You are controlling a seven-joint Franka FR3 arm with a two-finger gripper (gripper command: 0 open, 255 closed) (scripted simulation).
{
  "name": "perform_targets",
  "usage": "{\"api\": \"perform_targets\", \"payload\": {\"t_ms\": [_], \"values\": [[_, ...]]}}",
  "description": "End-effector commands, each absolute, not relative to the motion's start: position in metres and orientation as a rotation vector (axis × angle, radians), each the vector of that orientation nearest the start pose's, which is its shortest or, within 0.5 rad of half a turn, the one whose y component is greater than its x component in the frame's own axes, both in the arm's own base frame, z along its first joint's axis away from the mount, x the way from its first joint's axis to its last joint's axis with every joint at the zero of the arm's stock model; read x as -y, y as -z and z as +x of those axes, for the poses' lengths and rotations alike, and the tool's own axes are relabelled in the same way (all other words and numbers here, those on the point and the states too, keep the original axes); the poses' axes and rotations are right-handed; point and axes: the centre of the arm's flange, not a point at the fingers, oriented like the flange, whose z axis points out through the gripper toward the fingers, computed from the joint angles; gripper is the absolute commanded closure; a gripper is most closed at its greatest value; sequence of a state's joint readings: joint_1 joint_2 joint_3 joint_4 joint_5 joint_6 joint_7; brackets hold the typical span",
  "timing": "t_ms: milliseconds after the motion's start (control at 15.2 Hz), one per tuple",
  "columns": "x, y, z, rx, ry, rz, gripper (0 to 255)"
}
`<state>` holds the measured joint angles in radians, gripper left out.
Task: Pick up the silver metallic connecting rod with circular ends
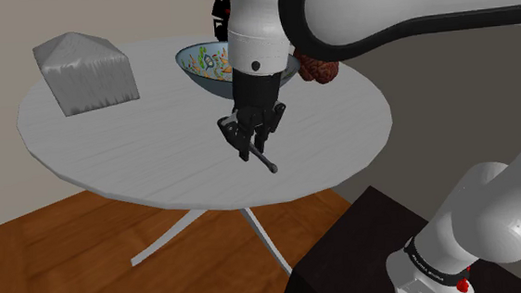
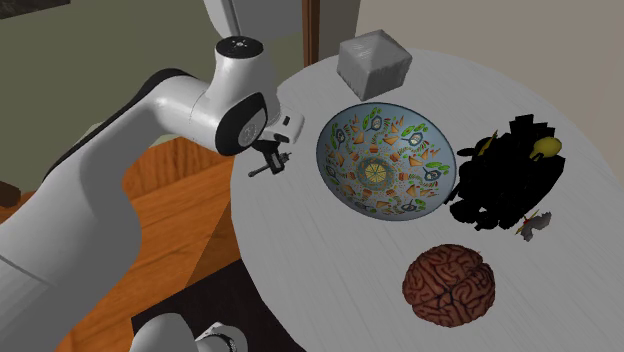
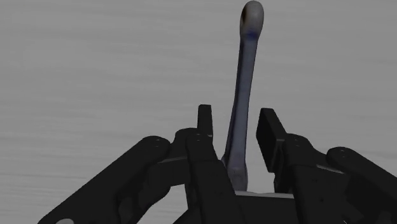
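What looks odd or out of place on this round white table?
A brown brain-shaped lump sits on the table, and a jagged black heap with almost no surface detail lies beside the colourfully patterned bowl. Nothing looks spilled.

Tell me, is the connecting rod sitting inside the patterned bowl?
No, in the shoulder view the rod is at the gripper over bare white table, apart from the bowl.

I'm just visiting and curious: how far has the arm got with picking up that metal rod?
Reaching looks done: the gripper straddles the rod lying on the table. In hand: the grasp, as the fingers stand apart, not touching it. Left: clasping and lifting.
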<state>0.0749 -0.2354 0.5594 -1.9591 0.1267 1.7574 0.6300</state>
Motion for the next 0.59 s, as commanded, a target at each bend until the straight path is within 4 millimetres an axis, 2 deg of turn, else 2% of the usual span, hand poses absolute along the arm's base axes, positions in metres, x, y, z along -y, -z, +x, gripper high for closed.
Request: {"api": "perform_targets", "payload": {"t_ms": [0, 396, 528], "values": [[-0.322, -0.554, 0.383, -0.050, -0.017, -3.145, 255], [-0.323, -0.552, 0.383, -0.050, -0.017, -3.145, 255], [-0.323, -0.563, 0.383, -0.050, -0.017, -3.145, 255]]}}
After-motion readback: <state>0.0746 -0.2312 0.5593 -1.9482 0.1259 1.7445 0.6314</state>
